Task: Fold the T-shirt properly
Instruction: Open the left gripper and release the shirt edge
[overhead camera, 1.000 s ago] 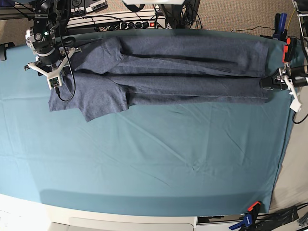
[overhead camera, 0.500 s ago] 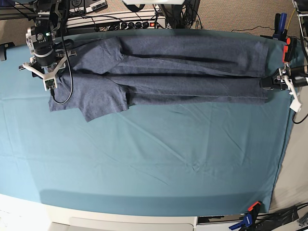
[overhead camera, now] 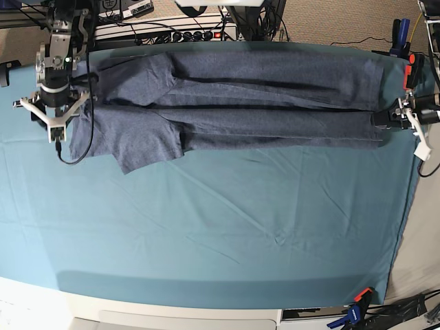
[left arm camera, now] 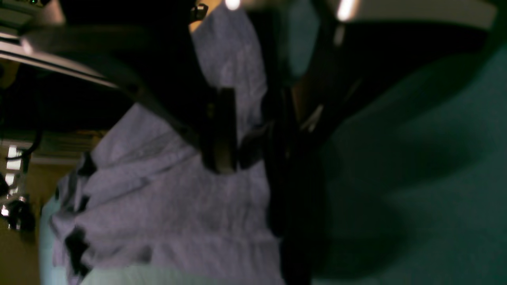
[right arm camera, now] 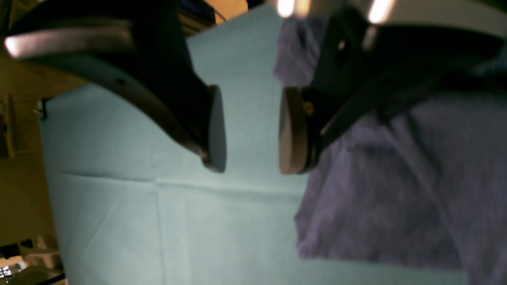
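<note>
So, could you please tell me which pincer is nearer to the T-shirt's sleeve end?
The right pincer, open, hovers just off the sleeve edge of the T-shirt. The left pincer is at the opposite end, at the hem.

From above, the T-shirt point(overhead camera: 261, 96) lies folded lengthwise, so any lettering is tucked out of sight, and its collar end sits partly under the right end effector point(overhead camera: 49, 122). The left end effector point(overhead camera: 385, 118) is small at the tabletop point(overhead camera: 206, 227) edge, its fingertips lost against the hem. In the left wrist view everything is dark and smeared, so I cannot tell whether cloth is pinched, and the right wrist view is soft too.
</note>
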Controlling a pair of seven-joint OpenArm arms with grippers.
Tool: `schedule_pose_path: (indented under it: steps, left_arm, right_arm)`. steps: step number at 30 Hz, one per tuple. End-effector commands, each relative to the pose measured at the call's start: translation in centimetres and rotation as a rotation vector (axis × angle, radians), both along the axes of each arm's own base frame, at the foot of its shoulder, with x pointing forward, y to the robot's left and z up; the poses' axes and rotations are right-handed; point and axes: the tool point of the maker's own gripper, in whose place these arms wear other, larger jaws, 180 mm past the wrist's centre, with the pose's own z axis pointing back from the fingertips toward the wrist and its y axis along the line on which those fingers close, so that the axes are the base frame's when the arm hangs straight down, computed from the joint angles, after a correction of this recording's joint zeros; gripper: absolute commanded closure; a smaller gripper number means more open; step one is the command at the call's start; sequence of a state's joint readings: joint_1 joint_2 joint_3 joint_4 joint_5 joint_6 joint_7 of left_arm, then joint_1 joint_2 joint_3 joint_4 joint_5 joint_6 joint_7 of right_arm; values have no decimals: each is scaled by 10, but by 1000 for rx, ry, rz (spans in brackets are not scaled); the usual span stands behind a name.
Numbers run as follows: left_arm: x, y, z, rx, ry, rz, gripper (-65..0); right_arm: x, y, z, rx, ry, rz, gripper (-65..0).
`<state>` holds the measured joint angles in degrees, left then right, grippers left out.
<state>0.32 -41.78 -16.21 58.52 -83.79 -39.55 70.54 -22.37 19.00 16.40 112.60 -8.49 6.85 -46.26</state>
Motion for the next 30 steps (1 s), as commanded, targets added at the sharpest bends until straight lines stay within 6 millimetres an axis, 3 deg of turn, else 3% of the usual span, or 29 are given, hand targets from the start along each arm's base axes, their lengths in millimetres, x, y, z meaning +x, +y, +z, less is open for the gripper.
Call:
schedule_pose_path:
  steps: [1,10,19,24,30]
  left_arm:
    - [12,11,17,14,-56,11,-185]
    - [12,14,15,34,-57,15,-192]
    - [13,44,29,119,-60,16,-220]
    - [10,55,35,138,-58,20,-284]
    - [-10,54,22,127,-9,28,-341]
  right_arm:
    - [10,-4,18,-32,-59,9,-235]
    - [21,-2,27,-21,-100,12,-235]
    - [21,-2,27,-22,-100,12,-235]
    - [21,-2,27,-22,-100,12,-235]
    - [21,-2,28,-21,-101,12,-235]
